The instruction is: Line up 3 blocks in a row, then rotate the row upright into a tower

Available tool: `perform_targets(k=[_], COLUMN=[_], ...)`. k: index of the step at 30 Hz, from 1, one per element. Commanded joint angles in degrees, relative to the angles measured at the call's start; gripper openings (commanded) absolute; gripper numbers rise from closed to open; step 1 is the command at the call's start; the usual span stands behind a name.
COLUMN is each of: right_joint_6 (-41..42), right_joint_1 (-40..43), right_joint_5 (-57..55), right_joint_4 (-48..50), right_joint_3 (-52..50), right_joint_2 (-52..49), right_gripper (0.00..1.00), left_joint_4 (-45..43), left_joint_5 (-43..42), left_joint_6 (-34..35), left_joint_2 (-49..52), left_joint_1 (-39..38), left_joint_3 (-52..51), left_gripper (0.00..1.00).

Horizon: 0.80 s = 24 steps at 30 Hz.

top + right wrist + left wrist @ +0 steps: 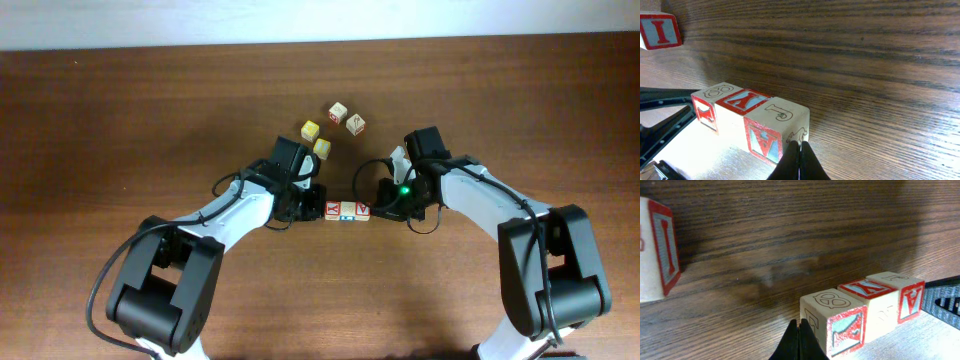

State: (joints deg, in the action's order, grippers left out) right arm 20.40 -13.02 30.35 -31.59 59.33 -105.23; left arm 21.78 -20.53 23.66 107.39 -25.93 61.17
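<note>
Closed left gripper (799, 335) beside three red-lettered blocks (865, 289)

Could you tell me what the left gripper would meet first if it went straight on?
Probably the nearest block, the end cube with the ring pattern on top. The shut left gripper sits at its near corner and might graze past.

White arms (235, 212), black joints (165, 285), cables (104, 275)

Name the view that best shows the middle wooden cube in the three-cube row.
Right wrist: the middle pale wooden cube is close, its red-framed Y top readable. Left wrist shows it too, partly behind the nearer cube. Overhead shows it tiny, letter unreadable.
</note>
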Motion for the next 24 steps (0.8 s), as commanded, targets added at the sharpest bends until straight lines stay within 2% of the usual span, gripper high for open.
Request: perform_targets(k=[1, 11, 24], right_joint_6=[-0.4, -3.1, -4.1], right_joint_1=[-0.5, 1.4, 0.8], right_joint_5=[0.8, 4.2, 7.9], right_joint_4=[0.2, -0.3, 0.5], right_joint_3=[-0.4, -0.4, -0.4], right_joint_2=[-0.5, -0.5, 3.5], right_gripper=[0.04, 0.04, 0.04], left_joint_4=[-0.5, -1.0, -1.2], left_joint_5=[0.0, -3.7, -3.7], left_joint_6=[-0.2, -4.0, -4.0], left_joint_2=[0.5, 0.5, 0.5], left_joint_1=[-0.2, -0.2, -0.2], left_joint_3=[-0.3, -0.3, -0.3], left_gripper=[0.00, 0.00, 0.00])
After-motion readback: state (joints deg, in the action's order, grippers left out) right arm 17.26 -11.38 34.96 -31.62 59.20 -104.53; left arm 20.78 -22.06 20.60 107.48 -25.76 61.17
